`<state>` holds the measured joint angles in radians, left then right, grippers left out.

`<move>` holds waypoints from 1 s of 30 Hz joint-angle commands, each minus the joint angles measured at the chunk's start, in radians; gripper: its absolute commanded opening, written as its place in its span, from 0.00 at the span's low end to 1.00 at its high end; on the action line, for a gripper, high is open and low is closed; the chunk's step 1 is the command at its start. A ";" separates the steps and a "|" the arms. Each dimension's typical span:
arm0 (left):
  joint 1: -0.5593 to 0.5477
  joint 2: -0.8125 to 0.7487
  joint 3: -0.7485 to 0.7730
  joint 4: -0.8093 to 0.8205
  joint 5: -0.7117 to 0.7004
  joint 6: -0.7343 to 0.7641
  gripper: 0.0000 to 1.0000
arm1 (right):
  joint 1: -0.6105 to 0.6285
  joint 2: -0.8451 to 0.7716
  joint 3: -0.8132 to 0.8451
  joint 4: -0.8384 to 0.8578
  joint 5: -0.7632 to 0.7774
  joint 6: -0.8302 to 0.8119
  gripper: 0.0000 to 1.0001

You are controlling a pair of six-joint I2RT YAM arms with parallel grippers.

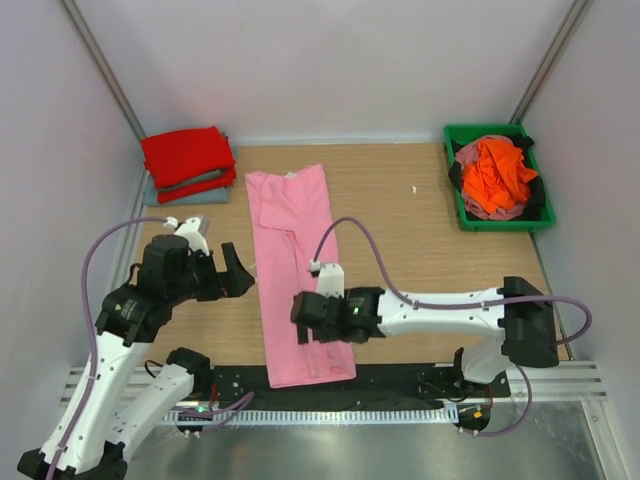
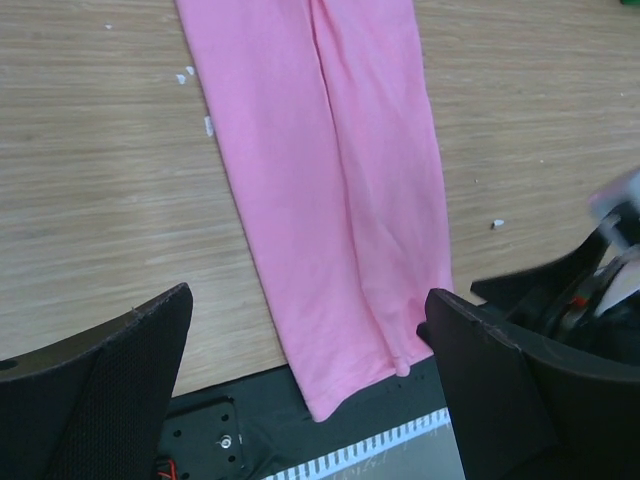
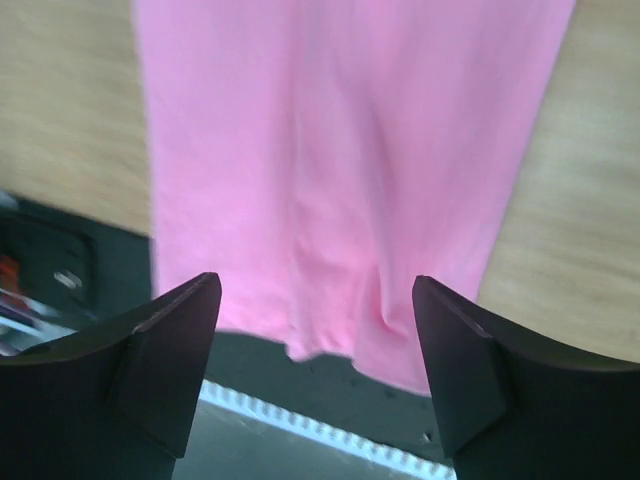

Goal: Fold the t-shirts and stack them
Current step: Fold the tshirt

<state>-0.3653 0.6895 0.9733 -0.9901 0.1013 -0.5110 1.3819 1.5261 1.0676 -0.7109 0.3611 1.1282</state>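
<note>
Near edge: the right gripper (image 3: 315,300) hangs over the hem of the pink t-shirt (image 1: 292,250) and the left gripper (image 1: 232,272) sits just off its left side, both released and empty. The cross-fold would likely go best with both hem corners pinched level and carried squarely away. The shirt lies mid-table as a narrow strip, its long axis running near to far, collar at the far end.

Wood tbl (image 1: 400,200): pink tee (image 1: 295,270), tee stack (image 1: 185,155), grn bin (image 1: 485,129).
</note>
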 commanded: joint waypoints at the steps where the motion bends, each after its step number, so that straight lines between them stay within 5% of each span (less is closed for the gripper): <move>1: 0.002 -0.001 -0.034 0.057 0.118 0.025 1.00 | -0.148 -0.015 0.172 -0.119 0.150 -0.152 0.85; 5: 0.002 0.018 -0.067 0.070 0.156 0.020 1.00 | -0.412 -0.008 0.235 0.086 -0.009 -0.419 0.86; 9: 0.002 0.005 -0.080 0.085 0.158 0.011 1.00 | -0.640 0.200 0.441 0.188 -0.172 -0.648 0.86; 16: 0.038 -0.036 -0.094 0.090 0.156 0.005 1.00 | -0.881 0.543 0.765 0.320 -0.444 -0.717 0.80; 20: 0.077 -0.057 -0.097 0.093 0.159 0.000 1.00 | -0.951 0.774 0.952 0.363 -0.634 -0.685 0.76; 25: 0.106 -0.064 -0.097 0.094 0.161 0.002 1.00 | -0.959 0.985 1.242 0.280 -0.682 -0.693 0.73; 30: 0.111 -0.053 -0.099 0.093 0.161 0.000 1.00 | -0.978 1.022 1.202 0.382 -0.692 -0.656 0.66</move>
<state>-0.2626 0.6331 0.8780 -0.9321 0.2382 -0.5156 0.3965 2.5690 2.2631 -0.4187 -0.2642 0.4587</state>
